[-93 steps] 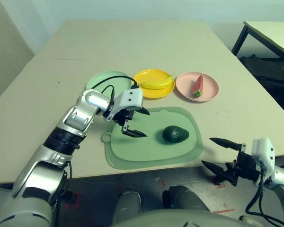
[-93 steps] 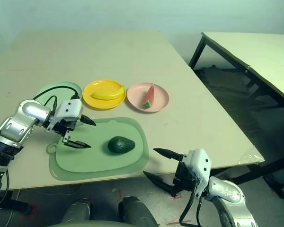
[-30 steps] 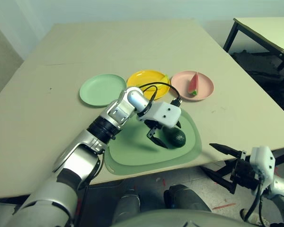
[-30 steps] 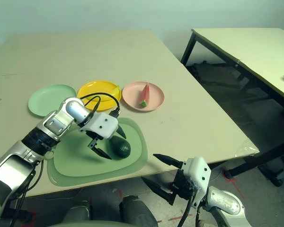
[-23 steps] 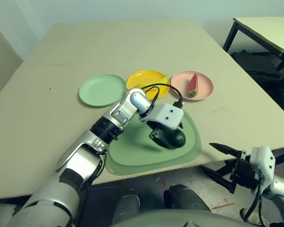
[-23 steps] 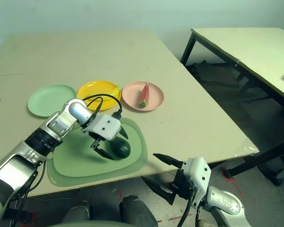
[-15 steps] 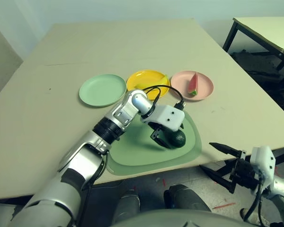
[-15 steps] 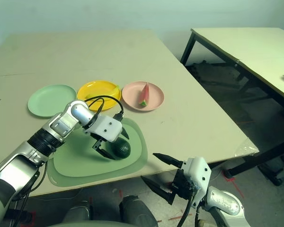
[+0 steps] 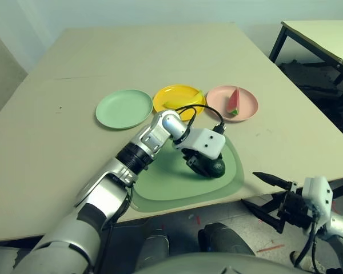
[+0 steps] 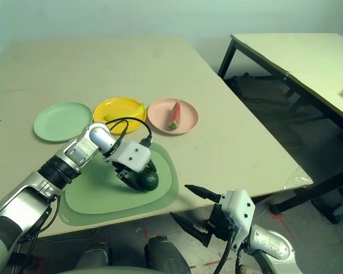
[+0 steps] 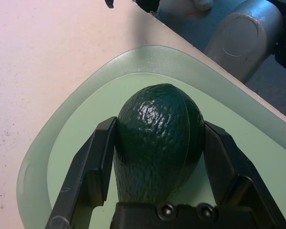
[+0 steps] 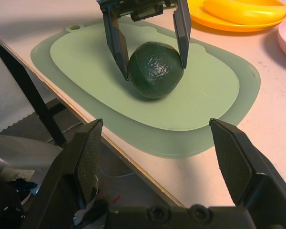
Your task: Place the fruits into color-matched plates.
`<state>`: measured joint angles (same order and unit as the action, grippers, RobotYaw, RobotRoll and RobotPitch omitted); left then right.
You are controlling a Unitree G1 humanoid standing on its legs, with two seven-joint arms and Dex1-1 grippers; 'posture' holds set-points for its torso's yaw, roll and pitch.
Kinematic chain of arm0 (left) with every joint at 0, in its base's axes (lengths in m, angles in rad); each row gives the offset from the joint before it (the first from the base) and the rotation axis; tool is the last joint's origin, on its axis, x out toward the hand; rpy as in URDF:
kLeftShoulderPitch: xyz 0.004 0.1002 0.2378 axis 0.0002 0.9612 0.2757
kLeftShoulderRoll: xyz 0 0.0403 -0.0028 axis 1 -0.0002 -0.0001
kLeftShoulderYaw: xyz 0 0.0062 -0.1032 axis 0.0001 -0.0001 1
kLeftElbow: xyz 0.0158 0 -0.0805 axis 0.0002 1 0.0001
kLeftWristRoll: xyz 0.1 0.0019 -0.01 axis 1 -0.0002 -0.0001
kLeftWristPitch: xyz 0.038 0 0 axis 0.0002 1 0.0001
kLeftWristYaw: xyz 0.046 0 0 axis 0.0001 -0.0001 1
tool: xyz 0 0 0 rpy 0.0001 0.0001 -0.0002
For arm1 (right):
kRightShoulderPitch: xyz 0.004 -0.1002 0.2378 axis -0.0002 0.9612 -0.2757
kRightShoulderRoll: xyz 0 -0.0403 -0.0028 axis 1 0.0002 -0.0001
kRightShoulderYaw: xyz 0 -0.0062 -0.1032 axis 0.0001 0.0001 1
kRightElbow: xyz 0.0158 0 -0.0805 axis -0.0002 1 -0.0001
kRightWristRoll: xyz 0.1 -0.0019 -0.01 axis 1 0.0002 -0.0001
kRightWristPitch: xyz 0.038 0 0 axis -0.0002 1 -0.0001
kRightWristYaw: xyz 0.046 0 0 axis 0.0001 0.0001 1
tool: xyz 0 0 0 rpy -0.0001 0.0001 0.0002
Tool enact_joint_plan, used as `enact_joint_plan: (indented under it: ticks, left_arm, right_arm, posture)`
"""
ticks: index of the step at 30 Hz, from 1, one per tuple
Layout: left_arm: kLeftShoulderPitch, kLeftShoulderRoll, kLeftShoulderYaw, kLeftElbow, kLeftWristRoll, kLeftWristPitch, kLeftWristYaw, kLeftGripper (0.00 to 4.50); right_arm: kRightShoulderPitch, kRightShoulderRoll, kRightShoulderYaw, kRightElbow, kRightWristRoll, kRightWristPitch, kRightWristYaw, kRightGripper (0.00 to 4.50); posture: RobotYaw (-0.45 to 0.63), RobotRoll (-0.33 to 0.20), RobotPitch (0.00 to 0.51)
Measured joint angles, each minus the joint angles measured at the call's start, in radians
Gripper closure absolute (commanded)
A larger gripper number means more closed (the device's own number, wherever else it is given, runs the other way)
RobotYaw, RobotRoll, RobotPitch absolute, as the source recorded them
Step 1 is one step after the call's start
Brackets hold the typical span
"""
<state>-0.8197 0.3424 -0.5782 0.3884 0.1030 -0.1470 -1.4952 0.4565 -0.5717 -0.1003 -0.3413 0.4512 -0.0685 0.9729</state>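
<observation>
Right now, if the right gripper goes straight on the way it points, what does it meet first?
Probably the avocado on the green cutting mat, which lies straight ahead of the open right gripper. The left gripper is already closed around it. Depth is hard to judge, so it might pass just above the table edge.

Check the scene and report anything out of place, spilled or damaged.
Nothing spilled or damaged. One thing is out of place: the avocado lies on the cutting mat, between the left gripper's fingers, while the green plate sits bare. Banana and watermelon lie on their matching plates.
</observation>
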Motion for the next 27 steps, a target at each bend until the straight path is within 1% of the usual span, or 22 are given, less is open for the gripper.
enact_joint_plan:
  ticks: [4,7,10,13,14,19,23,27]
  left_arm:
    - [0.0,0.004,0.001,0.0,-0.002,0.001,-0.005,1.47]
    - [0.0,0.023,0.012,-0.006,-0.023,0.028,-0.016,1.47]
    - [-0.018,0.078,0.054,-0.013,-0.039,0.046,-0.02,1.47]
    - [-0.067,0.157,0.11,0.014,-0.051,0.042,-0.018,1.47]
    - [-0.084,0.191,0.132,0.038,-0.051,0.028,-0.016,1.47]
    - [-0.141,0.298,0.184,0.224,-0.021,-0.055,0.03,1.47]
    - [-0.22,0.331,0.199,0.431,0.036,-0.173,0.123,1.47]
    - [-0.303,0.347,0.207,0.624,0.102,-0.251,0.236,1.47]
  right_arm:
    - [-0.005,0.0,0.0,0.0,0.0,0.0,0.0,0.0]
    - [-0.02,0.003,0.001,0.001,0.0,0.0,-0.002,0.0]
    - [-0.038,0.011,0.006,0.001,0.0,0.0,-0.008,0.0]
    - [-0.049,0.021,0.014,0.001,-0.001,0.0,-0.011,0.0]
    - [-0.055,0.024,0.023,0.001,-0.003,0.0,-0.011,0.0]
    - [-0.102,0.05,0.075,0.013,-0.034,-0.012,-0.016,0.0]
    - [-0.143,0.068,0.102,0.029,-0.041,-0.012,-0.03,0.0]
    - [-0.149,0.074,0.117,0.036,-0.044,-0.012,-0.035,0.0]
  posture:
    - [-0.23,0.0,0.034]
    - [-0.21,0.0,0.033]
    - [-0.19,0.0,0.036]
    - [-0.18,0.0,0.039]
    - [-0.17,0.0,0.041]
    - [-0.15,0.0,0.039]
    - [-0.14,0.0,0.037]
    - [-0.14,0.0,0.039]
